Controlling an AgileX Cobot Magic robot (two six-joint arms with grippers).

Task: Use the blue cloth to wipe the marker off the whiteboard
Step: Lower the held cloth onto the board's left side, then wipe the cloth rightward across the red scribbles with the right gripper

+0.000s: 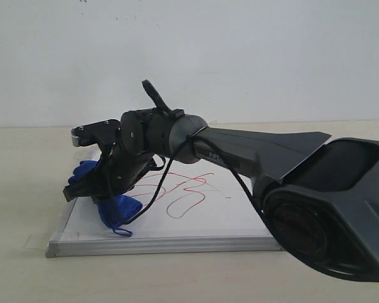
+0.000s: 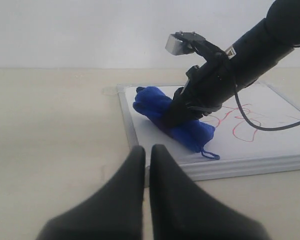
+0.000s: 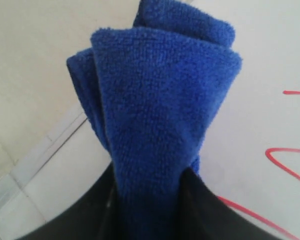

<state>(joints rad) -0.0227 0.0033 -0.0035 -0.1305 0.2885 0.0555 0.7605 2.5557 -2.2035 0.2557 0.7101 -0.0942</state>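
**Blue cloth.** The blue cloth (image 2: pixel 152 104) is rolled and lies on the left part of the whiteboard (image 1: pixel 208 224), close to the left frame rail. Its near end rests on the board surface. A small loop tag (image 1: pixel 122 231) trails from that end towards the near rail.

**Marker.** The marker (image 1: pixel 191 184) shows as red looping lines around the board's middle, to the right of the cloth. The cloth does not cover the lines on view.

**Right gripper.** The right gripper (image 3: pixel 151 172) reaches in from the right, across the board. Its jaws are clenched on the middle of the cloth roll, with pile bulging out on either side of them. A black cable (image 1: pixel 156 189) hangs from the arm above the scribble.

**Left gripper.** The left gripper (image 2: pixel 147 150) sits over the bare counter (image 2: pixel 55 130), off the board and apart from it. Its jaws are drawn together with only a thin slit between them, and they grasp nothing.

**Surroundings.** The board lies flat on the pale counter. A plain white wall (image 1: pixel 240 50) stands at the far side.
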